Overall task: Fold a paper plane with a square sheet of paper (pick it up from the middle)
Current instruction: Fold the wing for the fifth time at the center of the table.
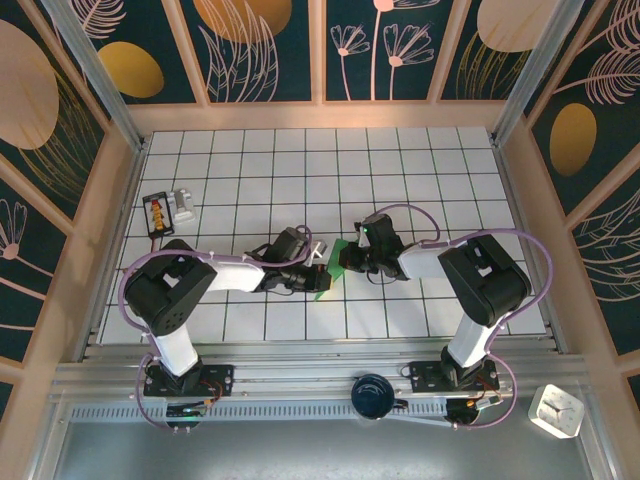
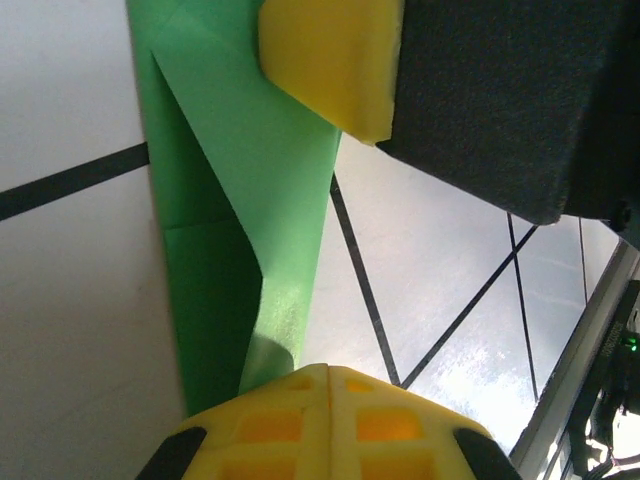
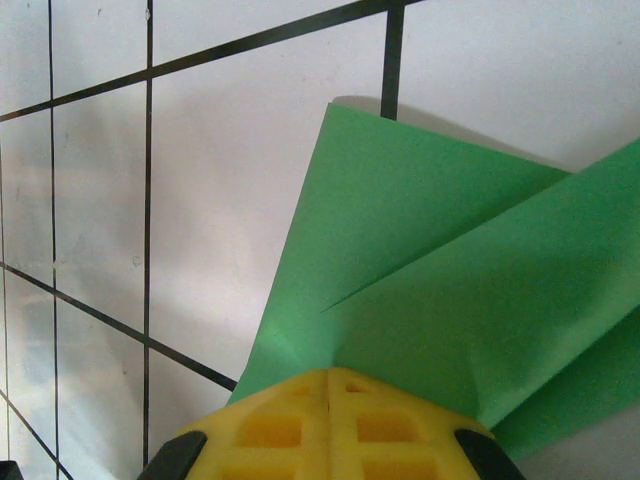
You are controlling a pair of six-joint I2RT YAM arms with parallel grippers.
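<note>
Looking at your setup, the creased green paper (image 3: 450, 280) sits near the middle of the tiled surface (image 1: 400, 170). Your left hand (image 2: 328, 372) is pinched shut on one end of it, and your right hand (image 3: 328, 375) is clamped shut on the other end, folded flaps showing between them.

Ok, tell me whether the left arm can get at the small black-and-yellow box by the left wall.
Probably not yet: the left tool is shut on the green paper, which the right tool also pinches. The tiles toward the box look free.
</note>
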